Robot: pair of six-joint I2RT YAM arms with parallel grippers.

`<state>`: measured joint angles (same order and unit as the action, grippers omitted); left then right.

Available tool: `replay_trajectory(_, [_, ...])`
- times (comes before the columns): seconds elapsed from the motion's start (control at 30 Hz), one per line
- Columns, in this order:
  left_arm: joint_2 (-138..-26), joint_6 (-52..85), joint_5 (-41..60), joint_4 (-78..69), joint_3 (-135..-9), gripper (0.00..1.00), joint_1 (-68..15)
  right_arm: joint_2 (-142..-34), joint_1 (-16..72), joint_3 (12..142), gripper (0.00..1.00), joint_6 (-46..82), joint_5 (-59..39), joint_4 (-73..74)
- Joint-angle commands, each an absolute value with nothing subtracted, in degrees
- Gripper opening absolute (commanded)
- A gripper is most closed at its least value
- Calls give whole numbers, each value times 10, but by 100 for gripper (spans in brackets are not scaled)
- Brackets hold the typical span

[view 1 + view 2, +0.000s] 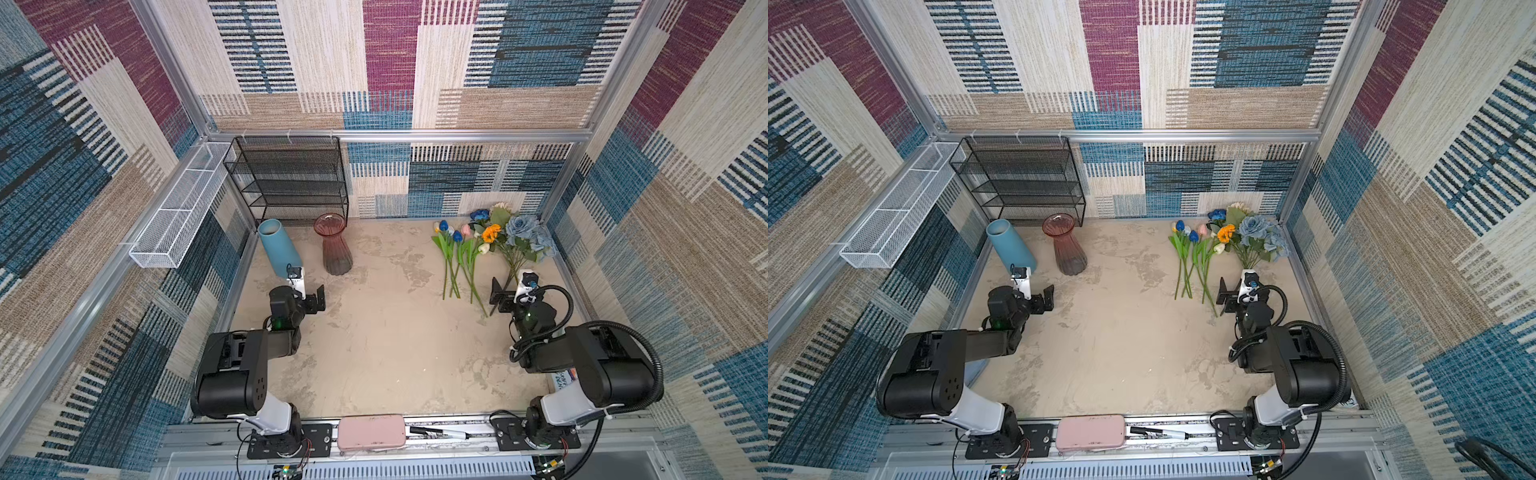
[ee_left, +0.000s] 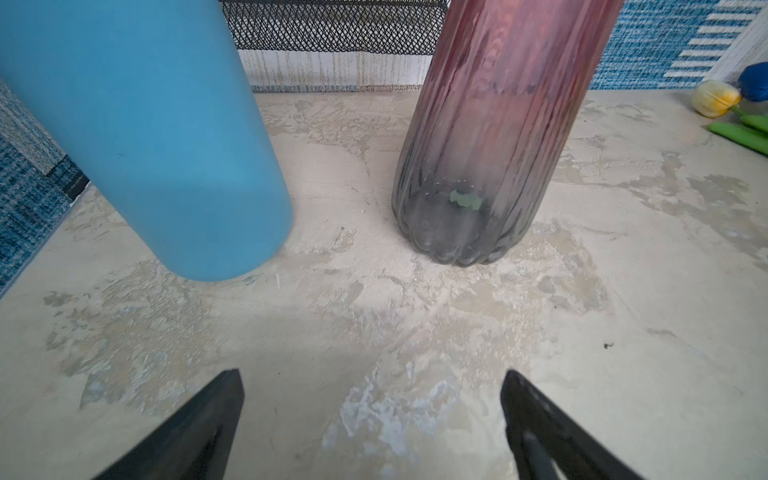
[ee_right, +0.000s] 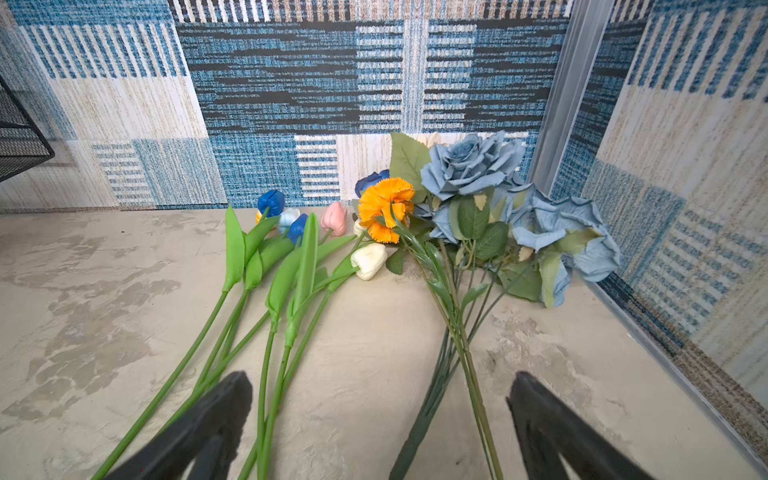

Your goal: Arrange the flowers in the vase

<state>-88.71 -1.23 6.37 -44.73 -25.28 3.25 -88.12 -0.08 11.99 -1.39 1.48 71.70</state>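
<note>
Two vases stand at the back left: an upright blue vase (image 1: pixel 279 248) (image 2: pixel 158 137) and an upright ribbed pink glass vase (image 1: pixel 334 245) (image 2: pixel 490 137). My left gripper (image 1: pixel 319 296) (image 2: pixel 372 374) sits open and empty just in front of them. The flowers lie flat at the back right: tulips (image 1: pixel 455 249) (image 3: pixel 291 249), an orange sunflower (image 3: pixel 386 208), a dusty-blue rose bunch (image 1: pixel 528 235) (image 3: pixel 469 164) and a deep-blue rose (image 1: pixel 480 215). My right gripper (image 1: pixel 497 295) (image 3: pixel 382 376) is open over their stem ends. The rose and sunflower stems run between its fingers, unheld.
A black mesh shelf (image 1: pixel 291 178) stands against the back wall behind the vases. A white wire basket (image 1: pixel 183 208) hangs on the left wall. A pink case (image 1: pixel 371 432) and a marker (image 1: pixel 440 433) lie on the front rail. The right wall runs close beside the flowers.
</note>
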Motion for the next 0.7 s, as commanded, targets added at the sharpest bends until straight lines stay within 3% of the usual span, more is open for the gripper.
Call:
replay_trajectory(0.0, [-887, -11, 72, -452, -256, 99, 33, -881, -1, 121, 100, -11, 9, 736])
replay_trajectory(0.67, [-886, -11, 72, -452, -256, 99, 33, -879, -2, 120, 100, -10, 8, 738])
